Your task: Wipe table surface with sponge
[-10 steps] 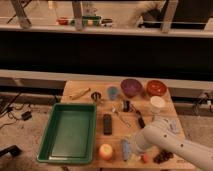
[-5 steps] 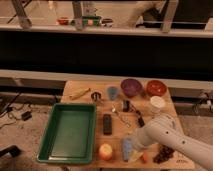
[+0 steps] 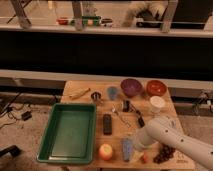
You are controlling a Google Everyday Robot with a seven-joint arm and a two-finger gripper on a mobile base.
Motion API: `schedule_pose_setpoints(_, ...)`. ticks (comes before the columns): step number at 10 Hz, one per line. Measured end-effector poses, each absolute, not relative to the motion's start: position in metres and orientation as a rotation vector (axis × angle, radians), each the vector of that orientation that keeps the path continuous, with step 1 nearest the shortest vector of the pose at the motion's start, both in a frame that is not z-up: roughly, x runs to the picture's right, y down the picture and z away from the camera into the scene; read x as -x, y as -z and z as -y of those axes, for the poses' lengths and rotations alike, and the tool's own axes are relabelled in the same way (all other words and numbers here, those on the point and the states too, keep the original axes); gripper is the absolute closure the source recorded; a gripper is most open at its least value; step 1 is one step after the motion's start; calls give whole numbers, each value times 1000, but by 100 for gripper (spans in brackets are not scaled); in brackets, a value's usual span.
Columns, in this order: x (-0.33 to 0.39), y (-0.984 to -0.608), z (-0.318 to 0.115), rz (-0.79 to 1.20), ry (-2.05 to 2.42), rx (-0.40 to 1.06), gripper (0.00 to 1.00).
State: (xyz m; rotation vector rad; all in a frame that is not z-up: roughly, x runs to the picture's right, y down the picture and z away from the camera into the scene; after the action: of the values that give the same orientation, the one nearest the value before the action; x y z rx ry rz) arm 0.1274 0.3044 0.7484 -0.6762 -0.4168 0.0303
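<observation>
The sponge (image 3: 127, 149), a small blue-grey block, lies near the front edge of the light tan table surface (image 3: 85, 106), right of an orange fruit (image 3: 105, 151). My white arm reaches in from the bottom right. My gripper (image 3: 136, 142) is at its end, just above and right of the sponge, mostly hidden by the arm. I cannot tell whether it touches the sponge.
A green tray (image 3: 67, 132) fills the table's left side. A black remote (image 3: 107, 124) lies beside it. A purple bowl (image 3: 131, 87), red bowl (image 3: 156, 87), white cup (image 3: 157, 102), blue cup (image 3: 113, 92) and banana (image 3: 80, 93) are at the back. Grapes (image 3: 164, 154) lie front right.
My arm has barely moved, and the gripper stays in about the same spot beside the sponge. The objects on the table have not moved.
</observation>
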Motion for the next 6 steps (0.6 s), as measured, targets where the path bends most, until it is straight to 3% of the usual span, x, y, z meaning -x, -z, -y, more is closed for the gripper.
schedule_pose_setpoints(4,-129,-763,-311,407,-25,718,20)
schedule_pose_setpoints(6,-130,-766,-314,403,-28,726,28)
